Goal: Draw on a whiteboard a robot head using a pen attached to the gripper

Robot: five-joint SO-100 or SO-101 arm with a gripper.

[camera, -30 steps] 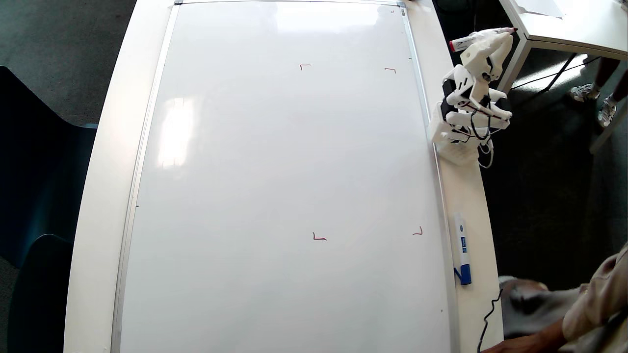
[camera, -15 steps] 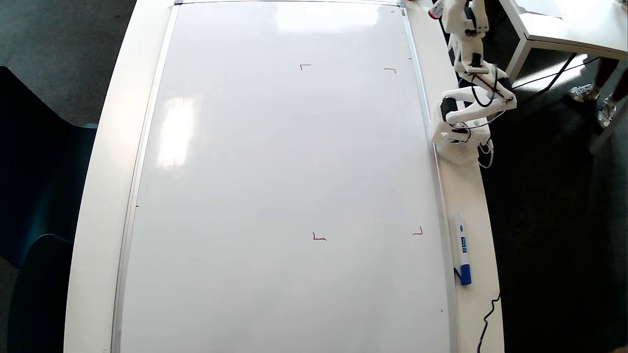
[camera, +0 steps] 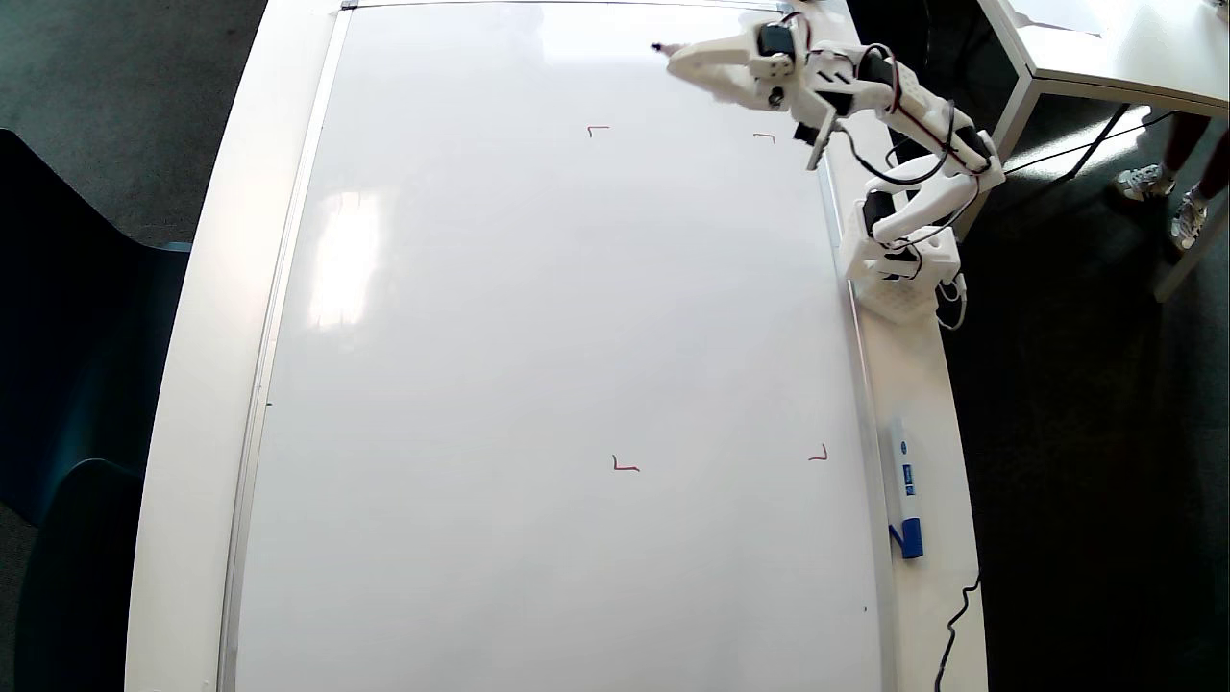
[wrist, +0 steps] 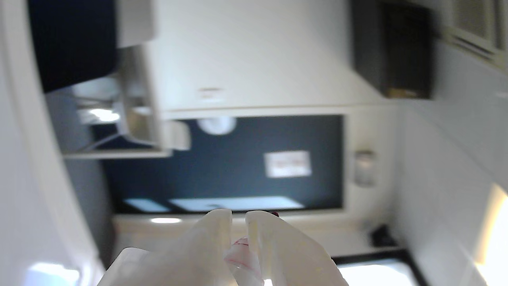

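The whiteboard (camera: 538, 336) fills the overhead view, with red corner marks (camera: 598, 129) on its right half. No robot head shows on it. My white arm reaches from its base (camera: 898, 269) over the board's top right corner. The gripper (camera: 684, 60) points left, shut on the pen, whose dark tip (camera: 657, 45) pokes out past the fingers, above the upper left mark. I cannot tell whether the tip touches the board. In the blurred wrist view the gripper (wrist: 238, 216) has both fingers close together around the pen (wrist: 242, 248), looking out into the room.
A white marker with a blue cap (camera: 904, 485) lies on the table strip right of the board. A second white table (camera: 1105, 48) stands at top right, with someone's feet (camera: 1153, 183) beside it. A black cable (camera: 956, 625) trails at the bottom right. Dark chairs (camera: 77, 384) stand at the left.
The arm unfolded and swung left, from beside the board's right edge to over its top right area. The person at the lower right has left the view.
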